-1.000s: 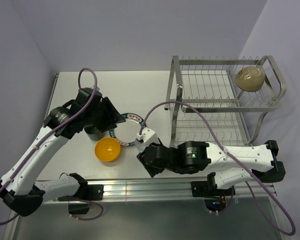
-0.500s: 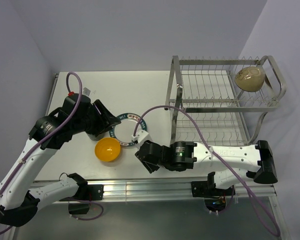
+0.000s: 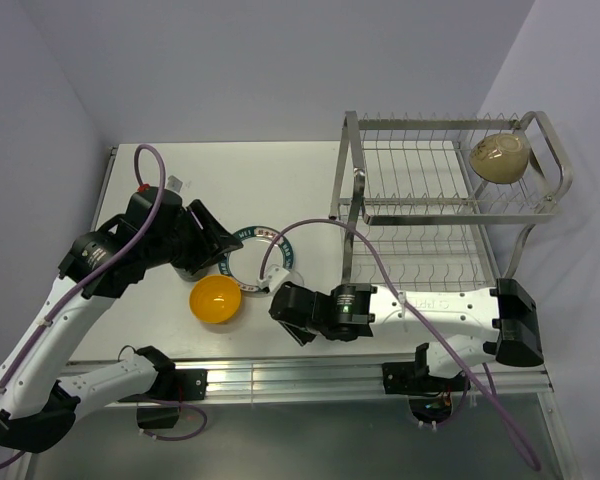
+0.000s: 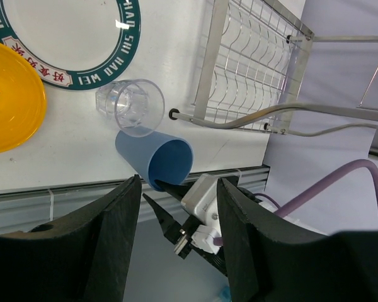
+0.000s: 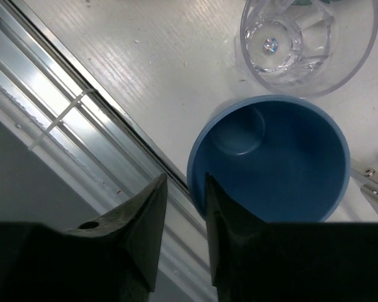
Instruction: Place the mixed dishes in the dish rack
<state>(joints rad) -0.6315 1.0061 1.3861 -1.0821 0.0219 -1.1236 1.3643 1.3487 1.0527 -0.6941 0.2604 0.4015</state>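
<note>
Right gripper (image 5: 184,182) straddles blue tumbler (image 5: 283,163) rim — clear glass (image 5: 305,41) beyond.

Pale lavender walls (image 3: 280,60) enclose a white counter (image 3: 270,180) on its far, left and right sides. An aluminium rail (image 3: 310,372) runs along its near edge, with a dark grey surface (image 3: 310,440) below. The light is soft and even.

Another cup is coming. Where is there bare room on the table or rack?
The table lies bare beyond the white plate, from left edge to dish rack. The upper tier is free left of the beige bowl. Crowded: near edge, around orange bowl, clear glass, tumbler.
</note>
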